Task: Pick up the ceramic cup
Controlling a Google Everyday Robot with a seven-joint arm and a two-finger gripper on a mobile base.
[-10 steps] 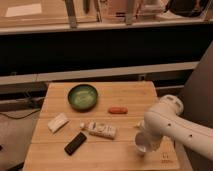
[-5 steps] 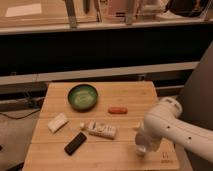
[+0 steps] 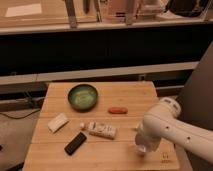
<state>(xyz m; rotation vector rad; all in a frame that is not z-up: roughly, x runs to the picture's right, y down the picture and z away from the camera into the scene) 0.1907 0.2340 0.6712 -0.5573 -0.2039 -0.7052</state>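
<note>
Single camera view, table [image 3: 141,93] seen from its near side. The arm [image 3: 172,129] enters from 4 o'clock, and its tool [image 3: 141,147] hangs well above the near right corner of the table, at about 5 o'clock from the table's centre. Over the past second the arm has crept only slightly toward 9 o'clock, and the tool has stayed spread wide, gripping nothing. No object on the table has moved. This suggests the final approach is under way and the grasp is not yet made.

The ceramic cup cannot be made out separately. A pale rounded form at the tool's tip may be part of it, so it probably sits beneath or between the jaws, hidden by the arm.

Other objects lie well apart from the tool:
- the green bowl [image 3: 83,96] at 11 o'clock
- a small orange item [image 3: 118,110] near the centre
- a white packet [image 3: 100,130] lying flat almost at the centre
- a black bar [image 3: 75,143] farther out at 7 o'clock
- a white block [image 3: 58,122] at 8 o'clock

The packet is the nearest to the tool, and nothing appears to block the closing or the lift.
</note>
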